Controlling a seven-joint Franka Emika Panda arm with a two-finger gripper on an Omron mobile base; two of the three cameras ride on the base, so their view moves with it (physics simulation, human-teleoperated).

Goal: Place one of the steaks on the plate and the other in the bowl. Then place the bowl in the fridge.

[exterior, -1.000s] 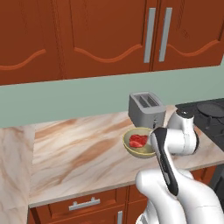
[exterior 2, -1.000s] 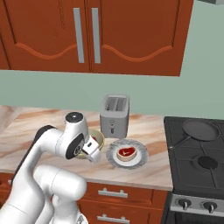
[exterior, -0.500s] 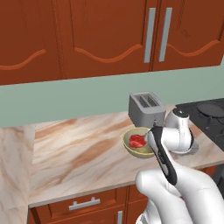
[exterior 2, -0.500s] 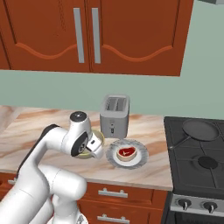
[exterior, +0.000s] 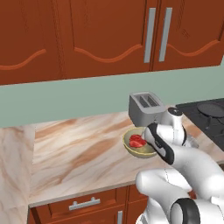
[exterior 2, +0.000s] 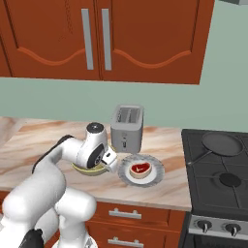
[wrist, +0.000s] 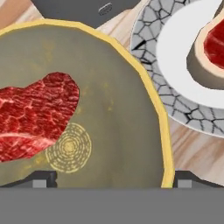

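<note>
Already both steaks are sorted: one steak (wrist: 33,116) lies flat on the floor of the bowl (wrist: 127,131), ahead and to the left of the jaws, and the other steak (exterior 2: 140,169) lies on the plate (exterior 2: 158,169), just off to one side of them. By judgement, what is left is the final step: gripping the bowl and carrying it to the fridge. The gripper (wrist: 109,177) hangs low over the bowl with its jaws spread wide and nothing between them; one fingertip (wrist: 41,178) sits over the bowl's interior, the other just past its yellow rim toward the plate. Bowl and plate rest on the marbled surface (exterior: 78,148), rims nearly touching. Beyond the jaws, just behind the bowl, stands a toaster (exterior 2: 127,127).
</note>
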